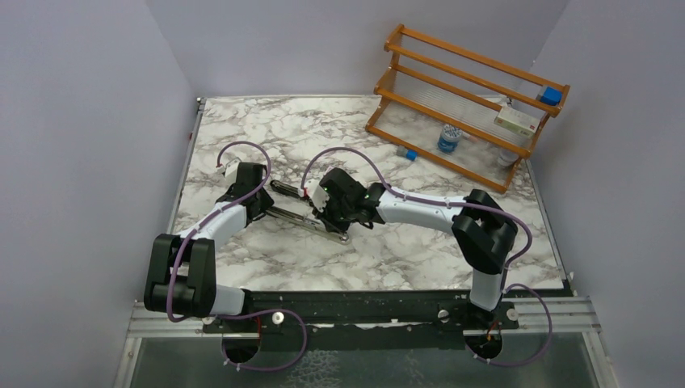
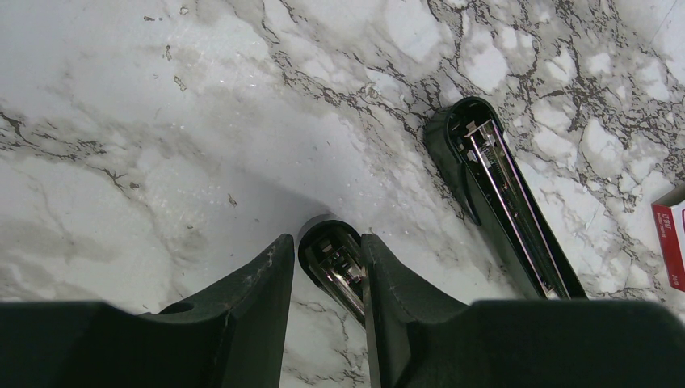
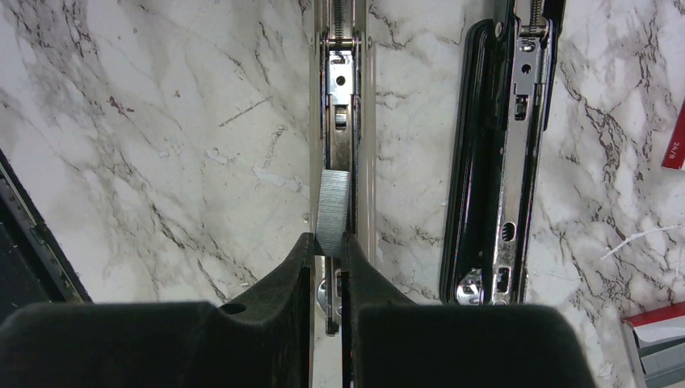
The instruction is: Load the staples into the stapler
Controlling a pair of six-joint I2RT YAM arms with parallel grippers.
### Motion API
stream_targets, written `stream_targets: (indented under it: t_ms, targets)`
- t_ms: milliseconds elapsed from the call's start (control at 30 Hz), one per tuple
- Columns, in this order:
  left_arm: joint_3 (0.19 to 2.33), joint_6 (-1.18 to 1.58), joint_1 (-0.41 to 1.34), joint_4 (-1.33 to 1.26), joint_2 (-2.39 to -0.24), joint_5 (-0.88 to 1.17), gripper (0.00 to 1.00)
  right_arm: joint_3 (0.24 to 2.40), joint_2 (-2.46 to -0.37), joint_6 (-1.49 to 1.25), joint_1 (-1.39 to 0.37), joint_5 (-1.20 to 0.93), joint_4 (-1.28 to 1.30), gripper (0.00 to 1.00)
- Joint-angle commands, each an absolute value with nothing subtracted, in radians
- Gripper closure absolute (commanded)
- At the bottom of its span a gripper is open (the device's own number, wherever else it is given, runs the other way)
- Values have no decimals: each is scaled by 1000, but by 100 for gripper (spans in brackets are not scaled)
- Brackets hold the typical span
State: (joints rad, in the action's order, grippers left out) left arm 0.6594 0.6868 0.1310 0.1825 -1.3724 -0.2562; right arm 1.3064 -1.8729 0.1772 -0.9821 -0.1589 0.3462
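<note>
Two staplers lie swung open flat on the marble table, between my two grippers. My left gripper (image 2: 325, 242) is part open at the rounded end of one stapler. The other stapler (image 2: 505, 212) lies free to its right. My right gripper (image 3: 327, 237) is shut on a grey staple strip (image 3: 333, 208). It holds the strip directly over the silver channel (image 3: 343, 105), lined up along it. The black stapler lies parallel on the right. The red-and-white staples box (image 2: 670, 246) shows at the frame edge.
An orange wooden rack (image 1: 468, 105) stands at the back right with a small bottle (image 1: 448, 139), a flat box (image 1: 517, 121) and a blue cube (image 1: 552, 95). A small blue piece (image 1: 410, 153) lies in front of it. Grey walls enclose the table.
</note>
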Motion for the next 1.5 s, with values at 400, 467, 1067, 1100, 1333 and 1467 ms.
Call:
stream_targets:
  t_ms: [400,467,1067,1100,1333,1467]
  targets:
    - [643,666,123,224,-1356,-272,61,1325,-1889,177,-982,-176,354,99]
    - [643,666,123,224,-1356,-272,62,1325,-1887,174,-982,-175,352,99]
    - [646,667,124,224,-1356,-272,61,1321,-1878,156,-981,-95,335,99]
    - [647,667,123,225,-1357,-272,62,1324,-1882,158,-983,-95,341,99]
    - [646,667,123,225,-1358,-273,62,1331,-1892,165,-983,-115,354,99]
    - [646,667,123,225,-1357,-273,62,1330,-1892,173,-981,-140,354,99]
